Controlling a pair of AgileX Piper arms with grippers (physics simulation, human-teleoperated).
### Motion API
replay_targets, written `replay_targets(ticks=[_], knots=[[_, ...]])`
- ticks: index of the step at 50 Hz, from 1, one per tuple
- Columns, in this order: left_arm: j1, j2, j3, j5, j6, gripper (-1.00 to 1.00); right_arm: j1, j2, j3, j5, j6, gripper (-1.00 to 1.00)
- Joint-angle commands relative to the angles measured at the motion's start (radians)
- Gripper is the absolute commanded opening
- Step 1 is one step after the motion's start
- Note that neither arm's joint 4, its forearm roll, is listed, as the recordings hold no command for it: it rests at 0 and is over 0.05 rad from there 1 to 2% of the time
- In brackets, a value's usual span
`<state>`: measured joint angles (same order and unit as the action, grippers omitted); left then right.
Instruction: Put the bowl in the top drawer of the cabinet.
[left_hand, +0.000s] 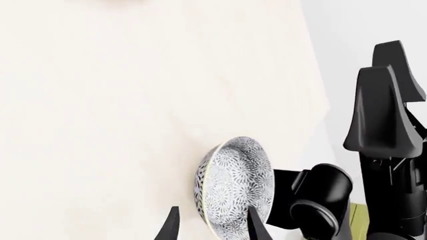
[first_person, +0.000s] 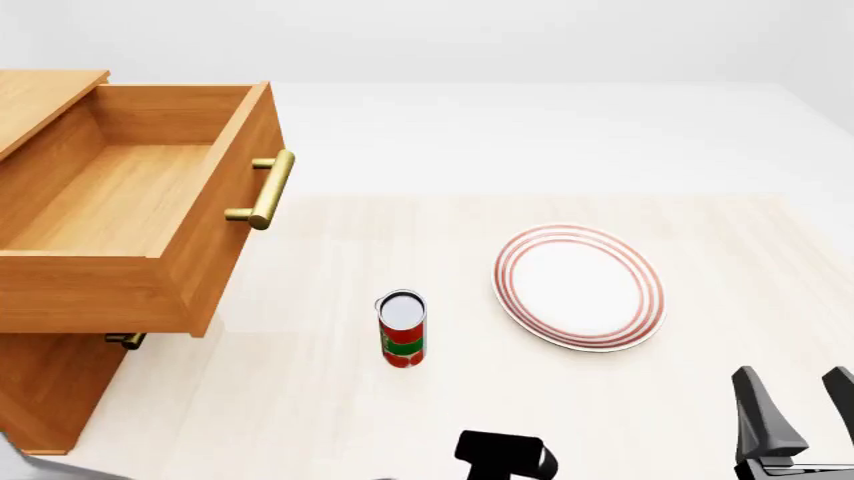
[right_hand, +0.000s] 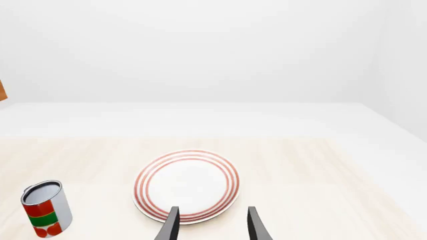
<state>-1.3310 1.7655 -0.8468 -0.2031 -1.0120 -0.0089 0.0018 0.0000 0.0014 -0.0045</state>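
Through the left wrist view, the bowl (left_hand: 235, 186) lies on the counter (left_hand: 100, 125) straight ahead of the left claw (left_hand: 212, 225), whose released fingers straddle its near rim without touching; a black part of the robot stands beside it. In the front view the bowl is out of frame; the top drawer (first_person: 134, 200) of the cabinet (first_person: 47, 385) hangs open at far left, so the left arm seems the nearer carrier. From the right wrist view, the right claw (right_hand: 212, 222), also released, faces only the plate (right_hand: 187, 184) and can (right_hand: 45, 207).
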Motion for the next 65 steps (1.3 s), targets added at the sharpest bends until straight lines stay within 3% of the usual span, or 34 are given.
replay_targets(ticks=[1,65], knots=[[0.022,0.029,0.010,-0.027,-0.018,1.00,0.002,0.000,0.000,-0.001,0.001,1.00],[0.001,0.143,0.024,-0.144,-0.068,1.00,0.002,0.000,0.000,-0.001,0.001,1.00]])
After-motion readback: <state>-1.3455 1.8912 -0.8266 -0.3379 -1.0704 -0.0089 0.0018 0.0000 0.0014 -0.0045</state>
